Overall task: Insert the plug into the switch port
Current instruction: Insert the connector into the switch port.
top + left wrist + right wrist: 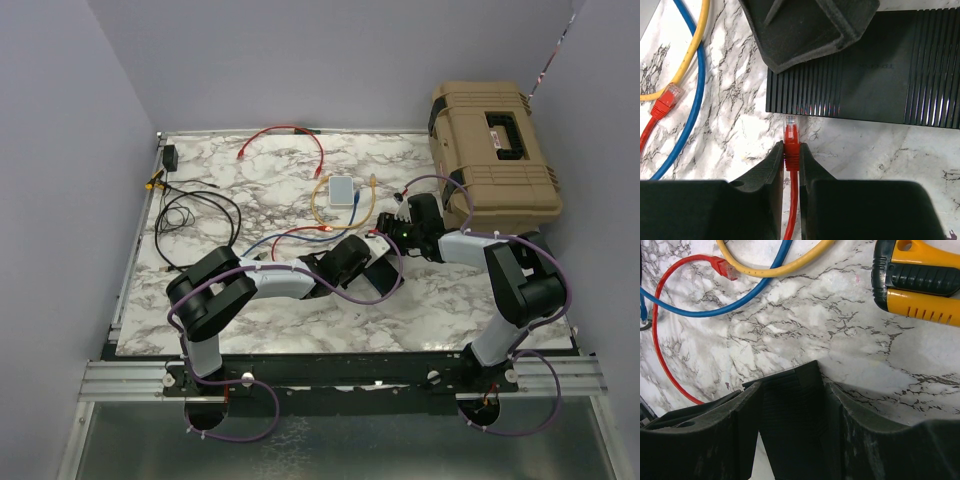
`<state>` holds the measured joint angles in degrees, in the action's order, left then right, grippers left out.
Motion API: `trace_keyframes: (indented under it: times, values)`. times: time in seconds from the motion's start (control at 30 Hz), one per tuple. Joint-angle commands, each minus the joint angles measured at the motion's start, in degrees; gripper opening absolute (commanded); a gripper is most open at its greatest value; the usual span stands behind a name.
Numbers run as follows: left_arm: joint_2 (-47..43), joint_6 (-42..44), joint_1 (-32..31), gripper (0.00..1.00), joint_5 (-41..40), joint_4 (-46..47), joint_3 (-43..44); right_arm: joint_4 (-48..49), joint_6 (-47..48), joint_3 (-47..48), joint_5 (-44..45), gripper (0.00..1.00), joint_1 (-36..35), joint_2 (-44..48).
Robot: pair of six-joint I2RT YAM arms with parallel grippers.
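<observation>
In the left wrist view my left gripper point(791, 150) is shut on the red boot of the plug point(790, 134). The plug's clear tip points at the near long edge of the switch point(865, 75), a flat black ribbed box, and stops a small gap short of it. The sockets themselves are hidden from this angle. My right gripper point(792, 395) is shut on one end of the switch point(790, 420), a finger on each side; its fingers point(805, 35) show over the switch's far left corner. From above, both grippers meet mid-table, left gripper point(352, 262), right gripper point(398, 236).
Loose blue cable point(692, 100), yellow cable point(695, 45) and another red plug point(665, 105) lie left of the switch. A yellow-black tool point(920, 280) is near the right gripper. A grey-white box point(342, 190), a tan case point(495, 150), a black adapter point(170, 157) and a black cable point(195, 215) sit farther off.
</observation>
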<state>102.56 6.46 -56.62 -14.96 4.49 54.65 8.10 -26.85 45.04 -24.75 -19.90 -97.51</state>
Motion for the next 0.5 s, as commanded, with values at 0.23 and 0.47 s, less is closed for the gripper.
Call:
trace_keyframes:
  times: [0.23,0.47]
  values:
    - [-1.3,0.3,-0.1,0.0,2.3,0.9,1.1,-3.1,1.5,0.3,0.8,0.56,-0.7,-2.5]
    - [-1.6,0.1,-0.5,0.0,2.5,1.4,1.0,-3.1,1.5,0.4,0.8,0.56,-0.7,-2.4]
